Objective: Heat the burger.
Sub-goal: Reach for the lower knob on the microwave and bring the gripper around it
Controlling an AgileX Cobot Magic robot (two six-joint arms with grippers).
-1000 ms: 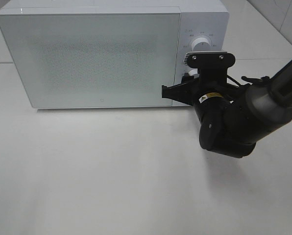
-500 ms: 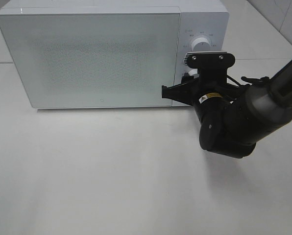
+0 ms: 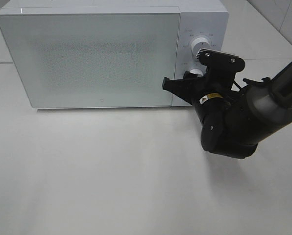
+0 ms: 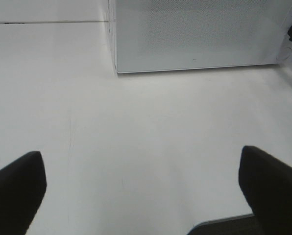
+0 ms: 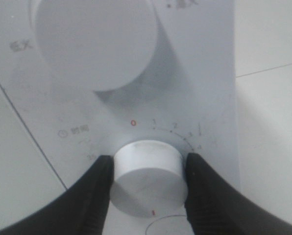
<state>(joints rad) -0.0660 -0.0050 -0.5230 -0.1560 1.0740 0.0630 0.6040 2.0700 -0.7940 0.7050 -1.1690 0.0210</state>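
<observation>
**Right end effector on the oven's lower dial**

We see the right end effector [image 5: 149, 182] about half closed, its black fingers [image 5: 94, 191] pressed to either side of the round white lower dial [image 5: 147, 169] of the white microwave oven [image 3: 87, 54]. The oven fills the upper part of the high view and stands on the white desk [image 3: 111, 176]. The left end effector [image 4: 143, 193] gapes wide, holding nothing. The burger shows nowhere; whether it sits behind the shut frosted door [image 3: 136, 73] we cannot tell.
</observation>
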